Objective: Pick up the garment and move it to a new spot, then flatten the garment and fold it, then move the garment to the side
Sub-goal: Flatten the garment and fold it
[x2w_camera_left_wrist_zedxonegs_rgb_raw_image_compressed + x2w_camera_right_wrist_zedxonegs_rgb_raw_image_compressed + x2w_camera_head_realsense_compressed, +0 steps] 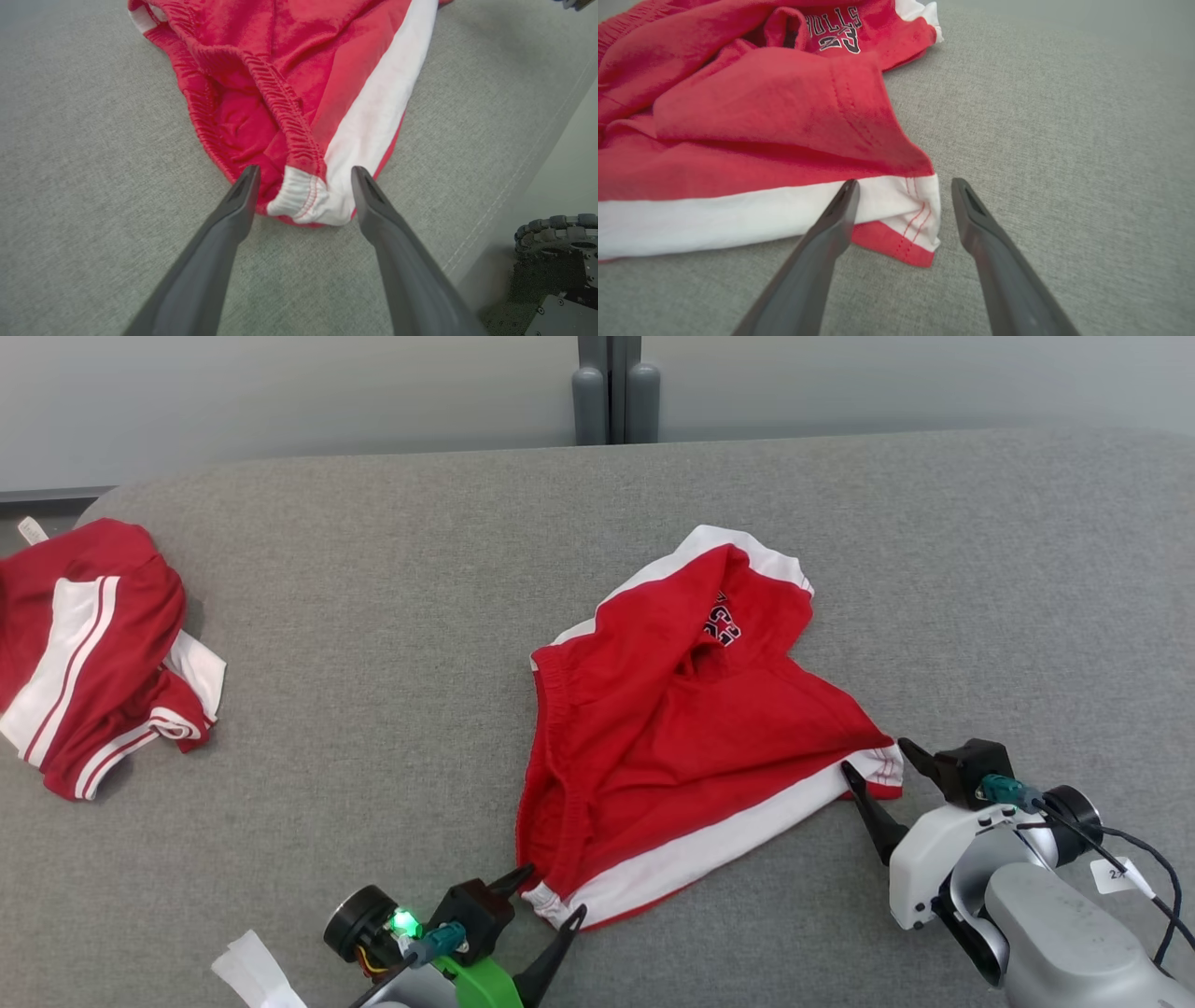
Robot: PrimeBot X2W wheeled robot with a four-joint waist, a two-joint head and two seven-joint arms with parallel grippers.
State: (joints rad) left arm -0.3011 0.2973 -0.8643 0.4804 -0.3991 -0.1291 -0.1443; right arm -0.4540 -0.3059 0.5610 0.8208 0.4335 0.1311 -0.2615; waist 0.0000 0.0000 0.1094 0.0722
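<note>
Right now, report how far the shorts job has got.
Done: nothing for certain; the shorts lie rumpled on the table. In hand: the left gripper and right gripper, both open, straddle the two near corners without gripping. Left: flatten, fold, move aside.

Left end effector (304, 175) spread wide — straddling the red garment's (280, 70) corner.

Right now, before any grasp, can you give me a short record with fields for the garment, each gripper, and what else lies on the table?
garment: red shorts with white stripe, crumpled, mid-table
left gripper: open, waistband corner between its fingers
right gripper: open, leg hem corner between its fingers
held: nothing
other item: second red garment, bunched, far left
surface: grey table
</note>
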